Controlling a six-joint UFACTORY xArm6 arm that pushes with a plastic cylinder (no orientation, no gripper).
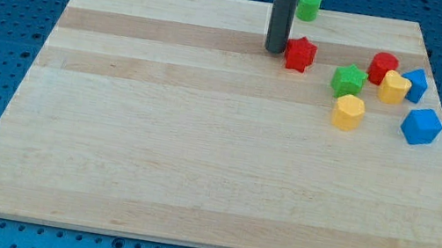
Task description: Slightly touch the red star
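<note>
The red star (pixel 300 54) lies on the wooden board (pixel 201 139) near the view's top, right of centre. My tip (pixel 274 51) is the lower end of the dark rod that comes down from the view's top. It stands just left of the red star, touching it or within a hair of it; I cannot tell which.
A green cylinder (pixel 309 5) stands at the board's top edge above the star. To the star's right lie a green star (pixel 349 79), a red cylinder (pixel 382 68), a yellow block (pixel 394 87), a yellow hexagon (pixel 348 112) and two blue blocks (pixel 415 84) (pixel 421 126).
</note>
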